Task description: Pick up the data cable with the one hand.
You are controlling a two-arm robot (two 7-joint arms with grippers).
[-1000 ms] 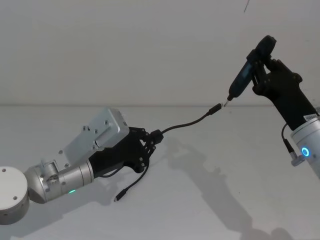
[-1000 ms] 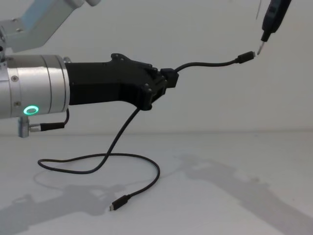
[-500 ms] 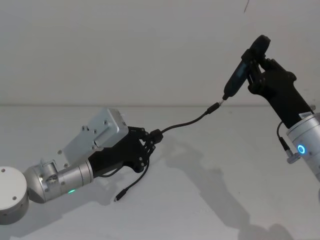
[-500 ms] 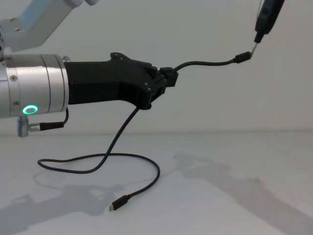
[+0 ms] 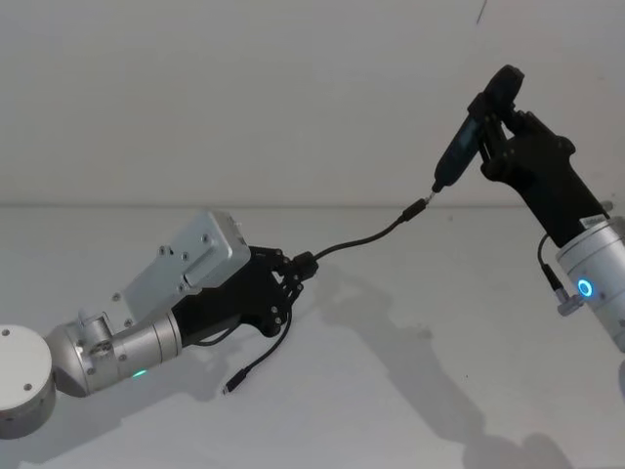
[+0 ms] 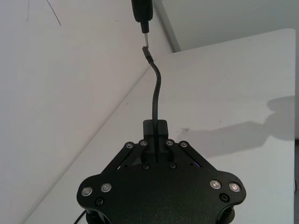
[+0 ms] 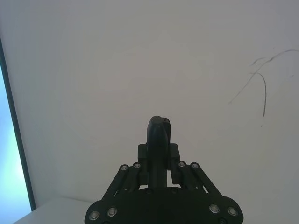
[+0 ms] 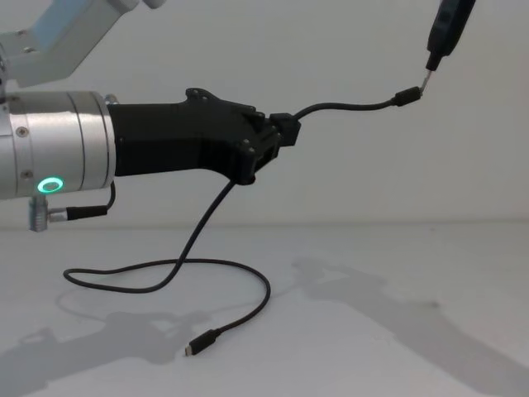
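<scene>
**Cable gripped and partly lifted by the left gripper**

The left gripper [image 5: 293, 276] is clamped on the cable [image 5: 366, 237] a little behind its upper plug [image 5: 417, 211] and holds this part in the air over the table [image 5: 410, 391]. The right gripper [image 5: 496, 137], raised at the right, is closed on a slim tool [image 5: 467, 145]. The tip of the tool comes just to that plug, and it cannot be told whether they touch. The grasp seems done and the left gripper is holding still. The next move probably needs a firm hold and a higher rise, so that the rest leaves the table without the plug pressing on the tool. From the side, the chest view makes plain what the head view gives mostly behind the arm. The cable hangs down, loops on the table, and its lower plug [image 8: 201, 343] lies there. The left wrist view shows the cable centred between the fingers.
</scene>
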